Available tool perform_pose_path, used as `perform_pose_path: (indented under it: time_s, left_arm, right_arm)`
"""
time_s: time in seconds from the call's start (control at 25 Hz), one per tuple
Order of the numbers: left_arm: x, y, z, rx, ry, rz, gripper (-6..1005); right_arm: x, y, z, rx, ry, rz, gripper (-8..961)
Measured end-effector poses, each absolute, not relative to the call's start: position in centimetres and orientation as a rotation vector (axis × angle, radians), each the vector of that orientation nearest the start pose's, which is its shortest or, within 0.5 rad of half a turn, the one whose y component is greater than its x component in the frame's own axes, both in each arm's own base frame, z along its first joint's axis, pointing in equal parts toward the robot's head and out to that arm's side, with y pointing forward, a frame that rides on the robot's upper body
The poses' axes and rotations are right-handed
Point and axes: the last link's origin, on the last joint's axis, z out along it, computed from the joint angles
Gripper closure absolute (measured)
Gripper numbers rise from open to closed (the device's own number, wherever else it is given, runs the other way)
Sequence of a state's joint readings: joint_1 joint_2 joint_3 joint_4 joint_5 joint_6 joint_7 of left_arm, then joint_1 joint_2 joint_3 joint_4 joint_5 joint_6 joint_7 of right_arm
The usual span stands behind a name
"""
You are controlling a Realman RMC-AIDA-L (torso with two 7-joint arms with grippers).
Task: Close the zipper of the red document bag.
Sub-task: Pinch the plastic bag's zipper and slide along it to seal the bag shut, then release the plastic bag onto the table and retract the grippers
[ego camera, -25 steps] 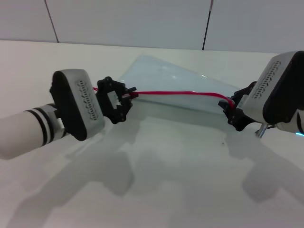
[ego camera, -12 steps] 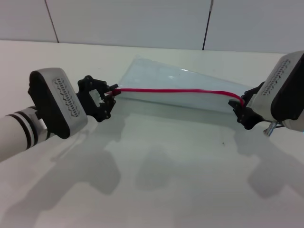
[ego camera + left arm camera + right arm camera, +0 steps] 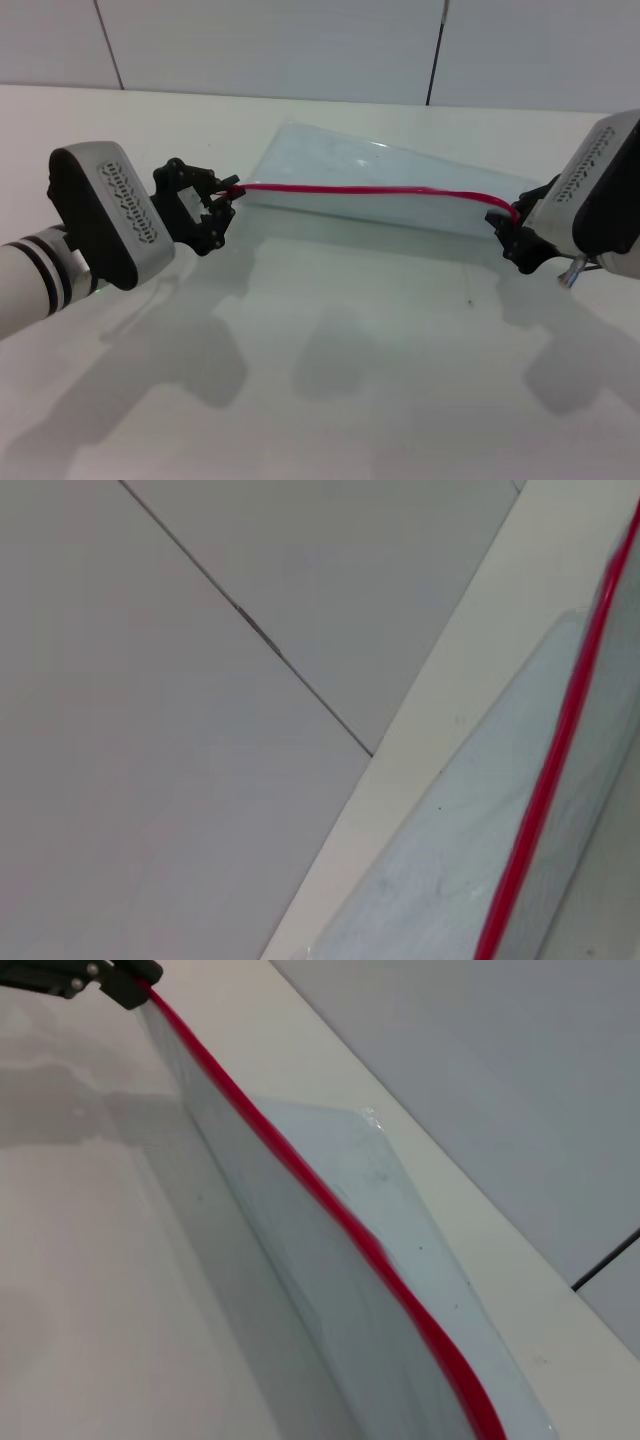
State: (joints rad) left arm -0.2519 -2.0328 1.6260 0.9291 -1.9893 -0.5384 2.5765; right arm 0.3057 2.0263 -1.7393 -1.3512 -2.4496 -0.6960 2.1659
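Zipper [image 3: 370, 190] stretched taut between left gripper [image 3: 222, 197] and right gripper [image 3: 512, 232], each pinching one end; bag [image 3: 350, 165] looks light, floppy, slippery.

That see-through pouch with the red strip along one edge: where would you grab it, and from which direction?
Best by the two ends of the thin red zipper strip, coming in from each short side, as the left gripper and right gripper do now. The flat translucent blue-grey plastic pouch is floppy; its raised, stiffened red edge is the only firm part, and it stands clear of the white table.
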Motion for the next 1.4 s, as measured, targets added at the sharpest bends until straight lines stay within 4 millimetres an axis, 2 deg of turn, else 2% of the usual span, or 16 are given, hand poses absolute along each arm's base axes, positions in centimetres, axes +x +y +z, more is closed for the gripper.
perform_pose_path:
  time_s: [0.48,1.0,1.08,1.4]
  left_arm:
    - [-27.3,35.7,-2.4,-2.215,0.159,-0.067,883]
    - [-26.4,36.5,-1.3,-2.152,0.053,-0.207,878]
    - [-26.0,36.6,-0.7,-2.124,0.008,-0.278,877]
    - [-25.5,36.4,0.0,-2.096,-0.024,-0.389,679]
  right_arm:
    - [21.0,36.4,-3.0,-2.403,0.193,-0.17,852]
    - [21.3,36.7,-2.3,-2.331,0.218,-0.136,848]
    - [21.4,36.7,-2.3,-2.33,0.219,-0.136,774]
    - [21.3,35.8,-1.4,-2.305,0.227,-0.109,440]
